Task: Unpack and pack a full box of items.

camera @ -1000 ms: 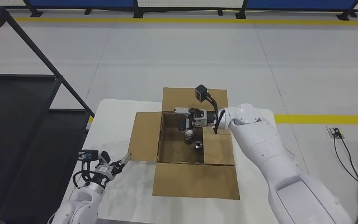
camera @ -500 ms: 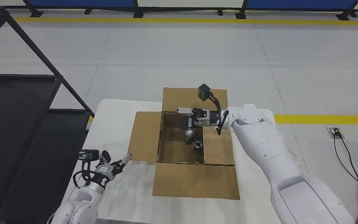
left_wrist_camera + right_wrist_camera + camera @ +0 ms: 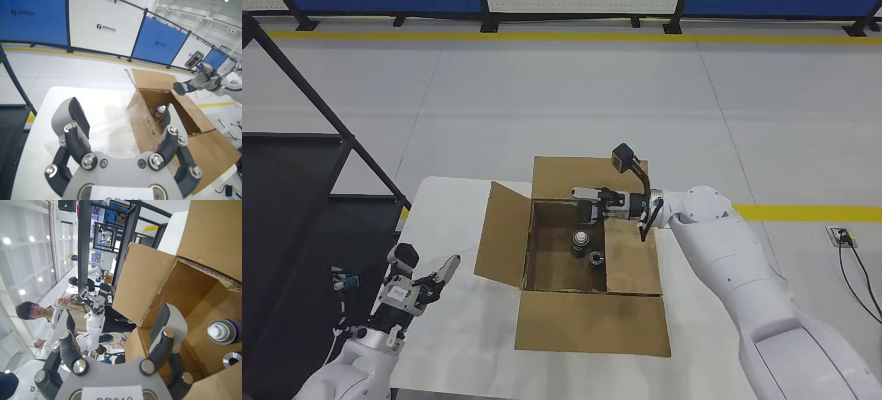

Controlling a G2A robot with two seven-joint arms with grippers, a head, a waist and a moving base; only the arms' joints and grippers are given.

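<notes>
— Your right gripper is still above the box with nothing in it. Its jaws are spread, and it hangs over the far rim on its own side.
— So the spray can you were hovering over is untouched. It stands upright on the box floor, with a silver-topped can just beside it.
— Your left gripper, also spread and empty, has risen over the table, beside the box.
— And the left flap now tilts up where it lay flat a second ago.
— By my reading nothing is unpacked yet. You need to draw your right gripper away and bring your left one to the left flap.
</notes>
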